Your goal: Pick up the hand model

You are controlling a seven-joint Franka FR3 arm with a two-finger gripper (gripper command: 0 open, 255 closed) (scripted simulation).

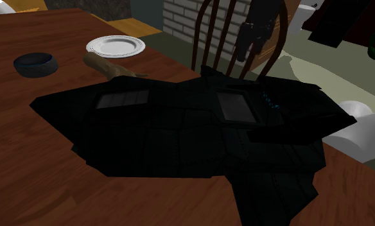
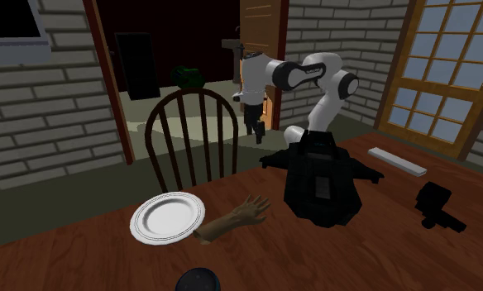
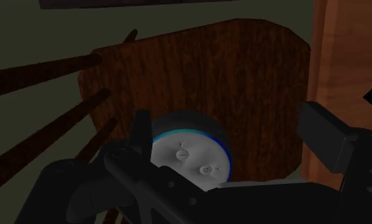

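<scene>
White arm (image 2: 325, 97) with dark joints, black end effector (image 2: 256, 135).

In the shoulder view the black model spaceship covers part of the hand model (image 1: 103, 64) for you; its forearm shows on the surface (image 1: 38, 167). The second exterior view's bottom edge cuts off the dark bowl (image 2: 197, 281).

home dining room: table (image 2: 314, 258), chair (image 2: 192, 93), plate (image 2: 167, 218)

A brown wood-grain table (image 2: 380, 256) stands in a dim room. At its far edge is a dark wooden spindle-back chair (image 2: 190, 93). Beyond the table are pale grey brick walls (image 2: 50, 107), an orange-brown panelled door (image 2: 260, 33) and a wood-framed, many-paned window (image 2: 447, 58). Around the table lies an olive-grey floor (image 2: 33, 207).
</scene>
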